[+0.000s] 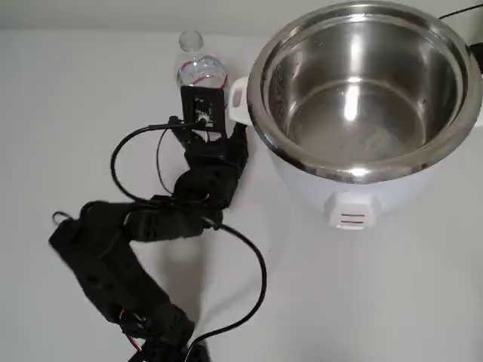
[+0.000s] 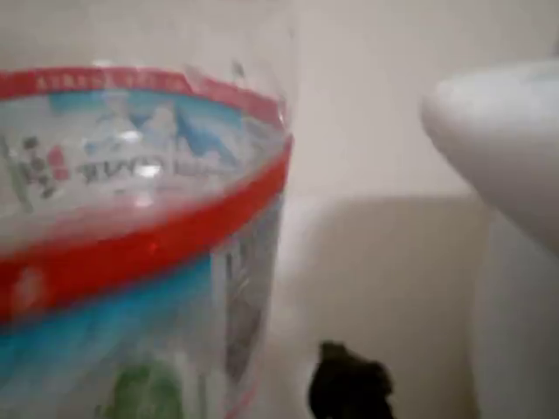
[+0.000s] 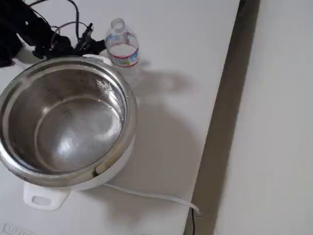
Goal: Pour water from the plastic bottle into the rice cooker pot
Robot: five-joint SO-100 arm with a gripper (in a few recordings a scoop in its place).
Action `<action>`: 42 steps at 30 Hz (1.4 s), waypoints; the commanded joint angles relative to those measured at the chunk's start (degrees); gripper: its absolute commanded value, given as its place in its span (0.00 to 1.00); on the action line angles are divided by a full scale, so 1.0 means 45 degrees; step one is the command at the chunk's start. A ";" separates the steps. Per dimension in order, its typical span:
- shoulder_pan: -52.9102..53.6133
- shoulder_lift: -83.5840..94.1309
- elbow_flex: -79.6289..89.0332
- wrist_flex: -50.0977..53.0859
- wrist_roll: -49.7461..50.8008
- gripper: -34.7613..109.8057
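Note:
The plastic bottle [image 1: 199, 66] stands upright and uncapped on the white table, just left of the rice cooker pot [image 1: 362, 83] in the overhead view. It is clear, with a red-banded label [image 2: 131, 227]; I cannot make out the water in it. My gripper [image 1: 202, 96] sits right against the bottle's near side, under the black wrist camera mount. In the wrist view the bottle fills the left, and one black fingertip [image 2: 349, 384] shows to its right with a small gap between them. The gripper looks open around the bottle. The fixed view shows the bottle [image 3: 122, 49] beside the shiny steel pot [image 3: 63, 122].
The white cooker body [image 1: 355, 196] and its side handle [image 1: 238, 98] lie close to my gripper's right. My black arm and its cables [image 1: 151, 219] cross the lower left. A white cord [image 3: 156, 198] trails from the cooker toward the table edge [image 3: 215, 122].

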 commanded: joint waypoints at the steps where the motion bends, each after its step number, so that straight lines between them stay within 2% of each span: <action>1: 0.0215 -0.1152 -0.1992 -0.0879 -0.0156 0.59; 4: 0.0137 -0.1875 -0.2656 -0.1035 -0.0156 0.56; 11: -0.0254 -0.2910 -0.3672 -0.1699 -0.0176 0.38; 23: -0.1152 -0.1035 -0.3477 -0.1836 -0.0313 0.36; 33: -0.1211 0.3457 -0.3516 0.1875 -0.0078 0.36; 42: -0.0078 0.8438 -0.3965 0.7187 0.2676 0.36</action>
